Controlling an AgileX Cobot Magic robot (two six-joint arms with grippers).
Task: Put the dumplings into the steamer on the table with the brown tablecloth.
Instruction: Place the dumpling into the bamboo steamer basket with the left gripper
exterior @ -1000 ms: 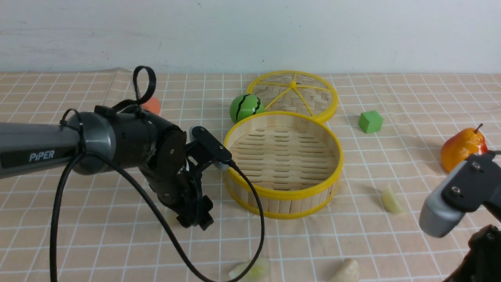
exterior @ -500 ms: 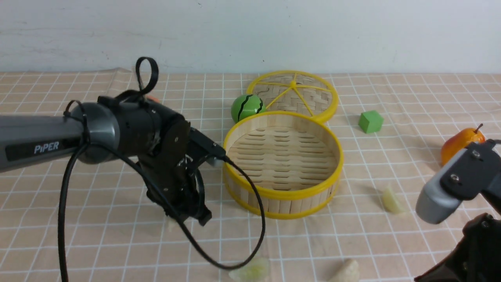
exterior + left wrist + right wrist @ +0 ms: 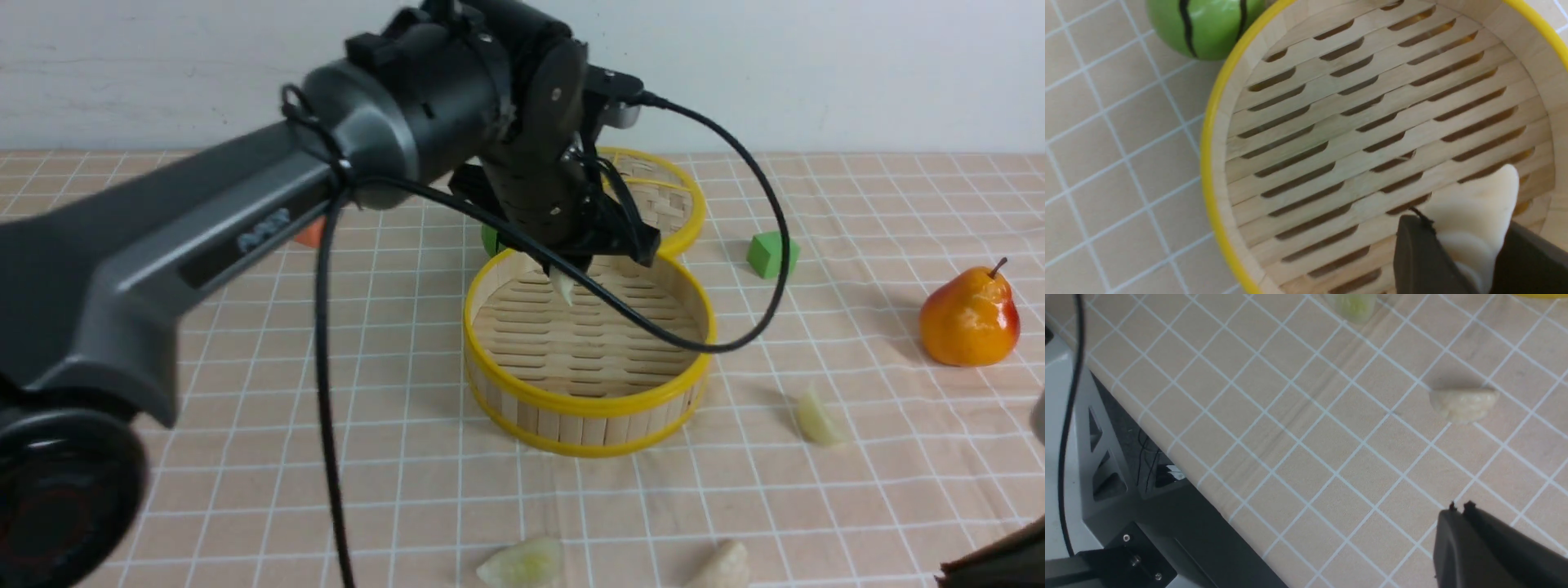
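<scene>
The steamer (image 3: pixel 588 404) stands mid-table on the brown tablecloth (image 3: pixel 245 425). My left gripper (image 3: pixel 573 268) hangs over its far-left part, shut on a pale dumpling (image 3: pixel 563 287) whose tip points down at the slats. The left wrist view shows that dumpling (image 3: pixel 1476 208) pinched between the dark fingers (image 3: pixel 1417 257) above the empty slatted floor (image 3: pixel 1355 122). Three more dumplings lie on the cloth: one right of the steamer (image 3: pixel 816 420) and two at the front edge (image 3: pixel 522 563) (image 3: pixel 722 567). My right gripper (image 3: pixel 1458 508) is shut and empty, high over the cloth near a dumpling (image 3: pixel 1464 403).
The woven lid (image 3: pixel 661 200) lies behind the steamer, with a green striped ball (image 3: pixel 1204 24) against the steamer's far-left wall. A green cube (image 3: pixel 771 253) and a pear (image 3: pixel 967 318) sit to the right, an orange block (image 3: pixel 310 234) to the left. The table's front edge (image 3: pixel 1180 465) is near my right gripper.
My left gripper closed on a dumpling left of the steamer, lifted it and swung over the steamer. My right arm drew back to the lower right, nearly out of the front view.
</scene>
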